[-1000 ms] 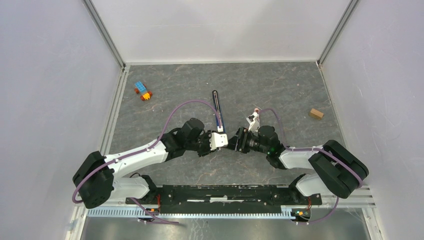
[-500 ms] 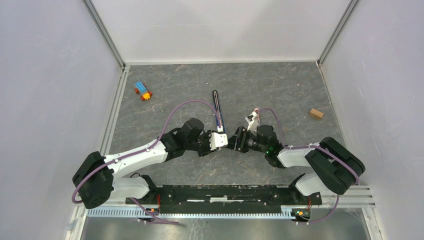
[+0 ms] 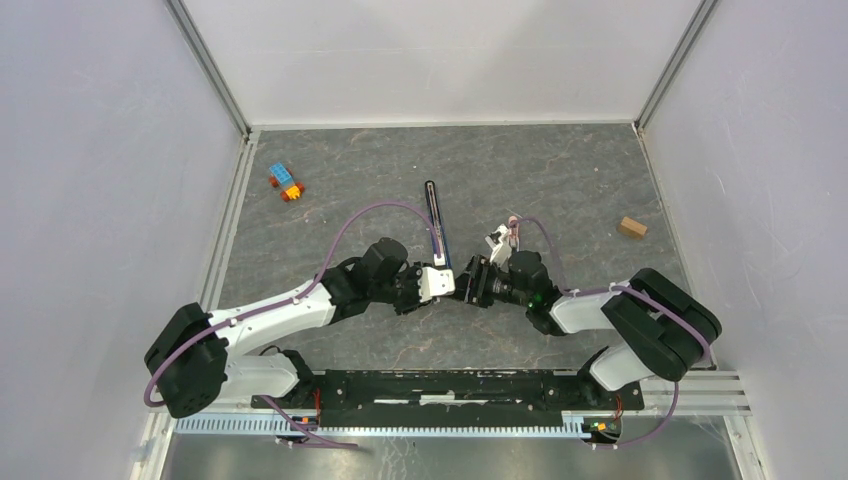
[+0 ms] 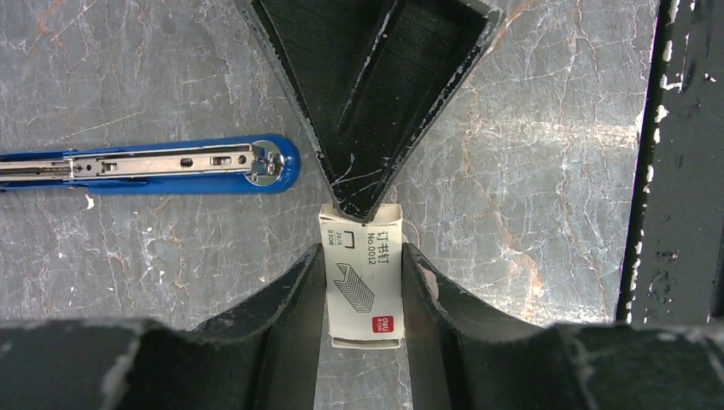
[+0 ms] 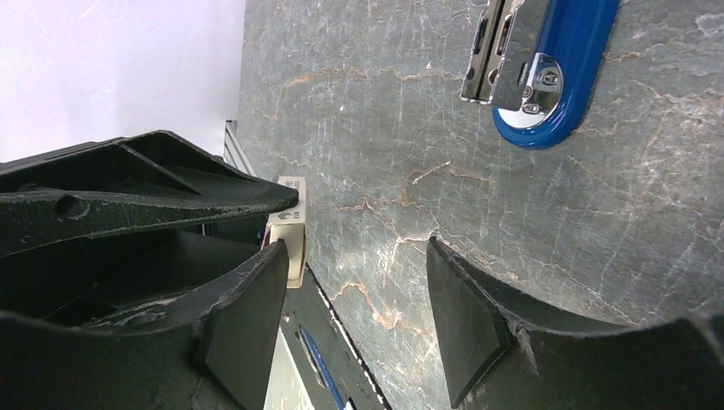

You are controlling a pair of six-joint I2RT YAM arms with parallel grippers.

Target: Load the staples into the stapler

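Note:
The blue stapler lies opened out flat on the table, its metal channel up; it also shows in the left wrist view and the right wrist view. My left gripper is shut on a small white staple box, held just in front of the stapler's near end. My right gripper is open, facing the left one. One of its fingers touches the box's far end. No loose strip of staples shows.
A small pink-and-white piece lies behind the right wrist. Toy bricks sit at the back left and a wooden block at the right. Walls close in the table on three sides.
My right gripper has crept a little to the left, up to the end of the box. The left gripper and the stapler have not moved.

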